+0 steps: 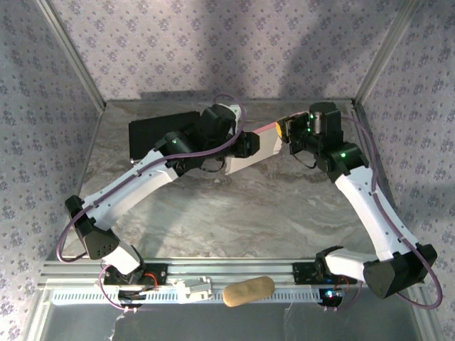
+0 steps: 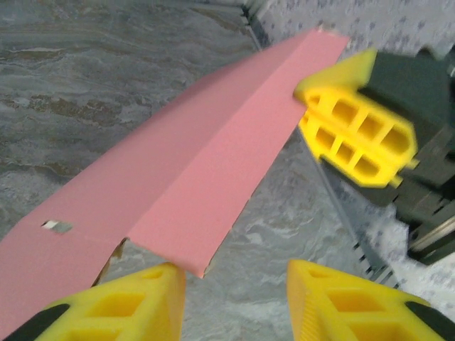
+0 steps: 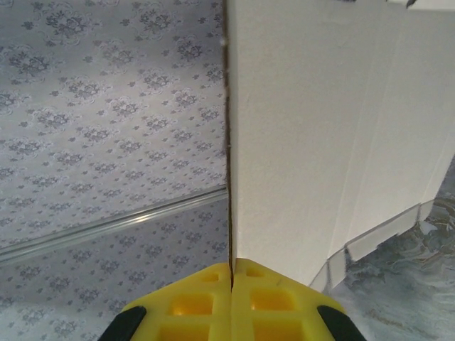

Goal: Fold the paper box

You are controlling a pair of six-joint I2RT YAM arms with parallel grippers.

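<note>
paper box [image 2: 192,177]: tilted up over the far table [image 2: 85,85], between my arms | right claw [image 3: 231,273]: pressed together, pinching its edge to steady it | left claw [image 2: 234,280]: spread at the near corner, likely to press the crease

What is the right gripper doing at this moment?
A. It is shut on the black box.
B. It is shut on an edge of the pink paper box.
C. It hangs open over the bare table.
B: in the right wrist view the right gripper has its fingers pressed together on the thin edge of the paper box.
</note>
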